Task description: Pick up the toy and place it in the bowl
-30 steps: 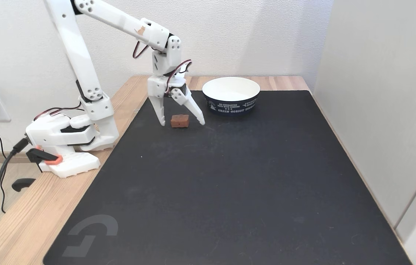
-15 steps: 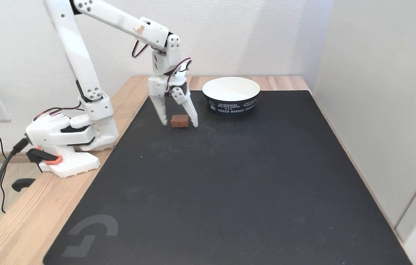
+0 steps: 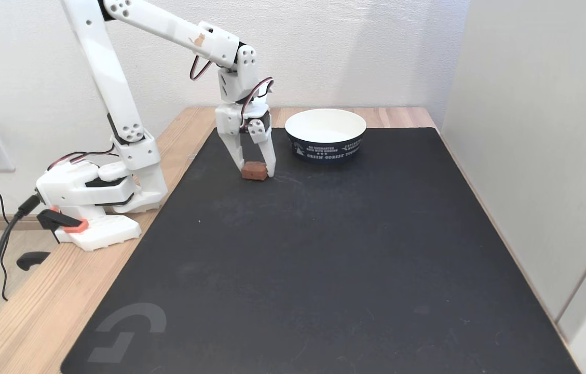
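The toy (image 3: 254, 170) is a small reddish-brown block lying on the black mat (image 3: 324, 249), a little way to the left of the bowl (image 3: 325, 134) in the fixed view. It looks light and stiff, more like a hard brick than anything that would squash, and its flat short ends give the fingers square faces to press against. Its surface seems matt rather than glossy, so slipping is probably a small risk, though a hold low on the ends would be safer than one near the top edge.

The end effector (image 3: 256, 172) points straight down over it, with one finger against each short end and the jaws drawn in to about the block's width; it appears to have the toy clamped, with the toy resting on the mat or barely off it.

The bowl stands upright and empty near the far edge of the mat, apart from the toy. The mat covers most of the wooden counter (image 3: 28, 311).
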Controlling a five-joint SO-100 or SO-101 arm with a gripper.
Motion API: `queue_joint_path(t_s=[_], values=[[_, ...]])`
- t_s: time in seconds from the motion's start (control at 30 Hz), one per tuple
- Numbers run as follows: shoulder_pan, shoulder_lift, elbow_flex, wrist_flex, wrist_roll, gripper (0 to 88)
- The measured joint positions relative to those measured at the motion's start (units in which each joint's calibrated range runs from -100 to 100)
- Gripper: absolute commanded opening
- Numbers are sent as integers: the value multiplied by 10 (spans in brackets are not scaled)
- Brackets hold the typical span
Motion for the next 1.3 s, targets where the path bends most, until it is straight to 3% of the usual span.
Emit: queue_joint_path(t_s=[0.53, 0.87, 1.07, 1.3], values=[[-62, -122, -197, 1, 30, 75], [-16, -36, -197, -246, 30, 77], [-17, 44, -198, -311, 30, 286], [-17, 48, -198, -312, 30, 260]])
